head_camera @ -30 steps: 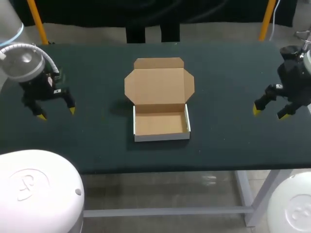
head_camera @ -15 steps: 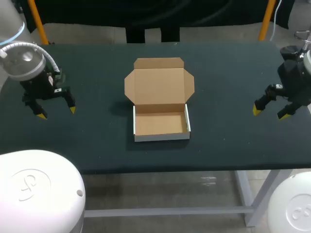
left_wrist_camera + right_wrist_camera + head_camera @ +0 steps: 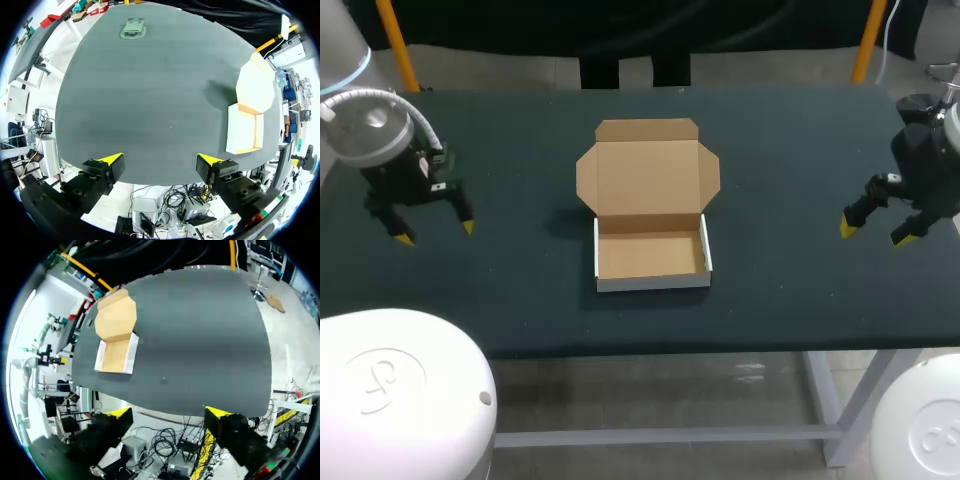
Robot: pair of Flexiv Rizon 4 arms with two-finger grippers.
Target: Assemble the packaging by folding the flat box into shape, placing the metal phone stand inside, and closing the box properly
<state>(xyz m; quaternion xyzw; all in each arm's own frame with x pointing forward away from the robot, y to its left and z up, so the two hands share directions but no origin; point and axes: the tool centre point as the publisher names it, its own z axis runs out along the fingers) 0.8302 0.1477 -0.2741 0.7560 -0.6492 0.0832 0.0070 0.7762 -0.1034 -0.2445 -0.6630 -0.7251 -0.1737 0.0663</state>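
The cardboard box [image 3: 652, 252] stands folded at the table's middle, its tray empty and its lid [image 3: 648, 168] lying open and flat behind it. Both wrist views show the box [image 3: 243, 132] [image 3: 116, 354] off to one side, far from the fingers. A small grey-green object [image 3: 133, 28], possibly the metal phone stand, lies near the table's far edge ahead of my left gripper; the head view barely shows it. My left gripper [image 3: 437, 234] [image 3: 160, 160] hangs open over the table's left part, holding nothing. My right gripper [image 3: 875, 234] [image 3: 169, 413] hangs open over the right part, also holding nothing.
The dark green table [image 3: 790, 150] runs wide on both sides of the box. Its front edge [image 3: 720, 345] lies close below both grippers in the wrist views.
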